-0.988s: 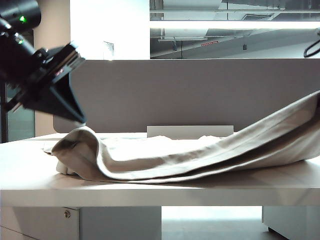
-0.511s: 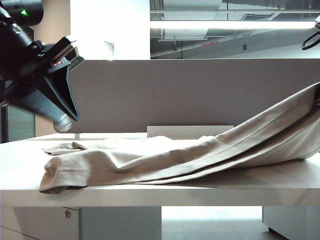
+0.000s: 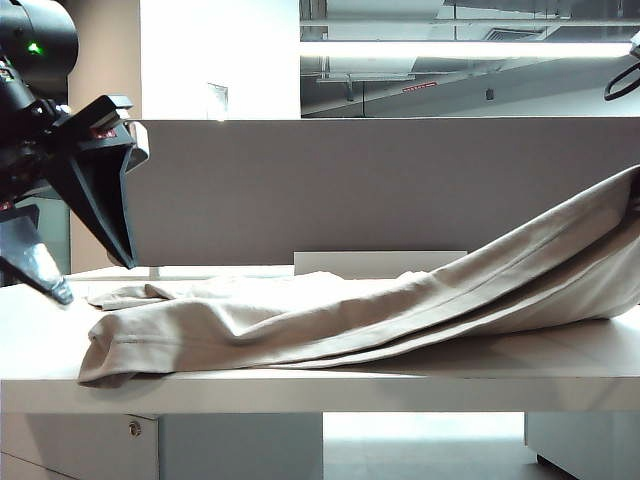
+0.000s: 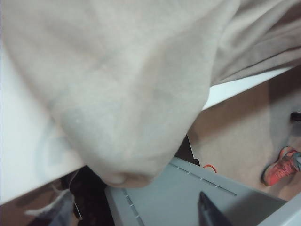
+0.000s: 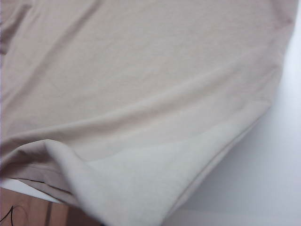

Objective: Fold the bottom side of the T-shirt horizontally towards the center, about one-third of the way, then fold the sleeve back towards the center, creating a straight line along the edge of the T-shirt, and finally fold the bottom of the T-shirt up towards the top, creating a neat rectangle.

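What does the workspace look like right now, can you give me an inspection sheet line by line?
Surface: white table, bare along its front edge except at the left.
Job's things: T-shirt lies folded lengthwise; its left end sits flat at the table's front-left corner, its right end is lifted off the table toward the right edge of the exterior view.
Clutter: nothing seen.
Hands: left hand open, above the table's left end, clear of the T-shirt. Right hand is out of view and shut; the raised right end suggests it holds the cloth, but no grip shows.
Cables: one black loop at upper right.
Surroundings: grey divider behind the table; grey bin and red shoe on the floor.
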You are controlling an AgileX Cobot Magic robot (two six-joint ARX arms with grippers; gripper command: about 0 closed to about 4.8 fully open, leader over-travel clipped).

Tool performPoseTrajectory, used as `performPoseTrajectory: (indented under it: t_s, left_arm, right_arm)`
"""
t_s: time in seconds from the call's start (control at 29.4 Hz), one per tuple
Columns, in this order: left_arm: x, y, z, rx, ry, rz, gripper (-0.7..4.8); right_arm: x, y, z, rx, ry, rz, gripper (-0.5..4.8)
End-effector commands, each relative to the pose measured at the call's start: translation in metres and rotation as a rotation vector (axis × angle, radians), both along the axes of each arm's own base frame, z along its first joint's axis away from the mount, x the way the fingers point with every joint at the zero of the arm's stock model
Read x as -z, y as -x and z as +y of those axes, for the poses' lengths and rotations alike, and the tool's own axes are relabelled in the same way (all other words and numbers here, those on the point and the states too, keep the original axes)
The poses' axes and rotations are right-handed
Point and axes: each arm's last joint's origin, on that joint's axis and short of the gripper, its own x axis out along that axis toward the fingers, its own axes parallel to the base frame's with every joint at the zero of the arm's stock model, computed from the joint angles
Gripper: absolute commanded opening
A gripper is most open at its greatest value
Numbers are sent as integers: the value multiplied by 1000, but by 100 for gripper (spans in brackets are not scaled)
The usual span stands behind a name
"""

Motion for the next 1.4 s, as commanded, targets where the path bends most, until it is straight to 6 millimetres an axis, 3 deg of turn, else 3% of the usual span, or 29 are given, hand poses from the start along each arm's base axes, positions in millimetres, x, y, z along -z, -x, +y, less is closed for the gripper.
performPoseTrajectory:
  t_s: [0.03,0.2,0.44,0.68,0.72,0.92,0.99,1.06,1.23,1.4]
  left_arm:
    - [9,3,-1,-3,66,22,347]
    - [26,6,-1,-32,107,29,347]
    - [30,1,-2,-43,118,9,344]
    - [46,-5,-5,-46,113,77,335]
    - [47,-5,-5,-43,116,83,317]
    - [46,-6,-6,1,143,62,65]
    - [46,-6,-6,22,152,56,17]
    - [46,-6,-6,34,151,49,-6]
    - [43,-7,-7,50,170,37,-6]
    - [20,-13,-9,69,189,-47,-6]
  right_arm:
    - [-4,-1,0,-1,6,-27,-5]
    - [-4,-1,0,-1,6,-28,-5]
    - [-4,-1,0,-1,6,-28,-5]
    - [-4,-1,0,-1,6,-26,-5]
    - [-4,-1,0,-1,6,-26,-5]
    - [-4,-1,0,-1,6,-26,-5]
    - [-4,-1,0,-1,6,-26,-5]
    - [-4,-1,0,-1,6,-26,-5]
    - [-4,-1,0,-2,6,-27,-5]
    - [-5,-2,0,-2,7,-33,-5]
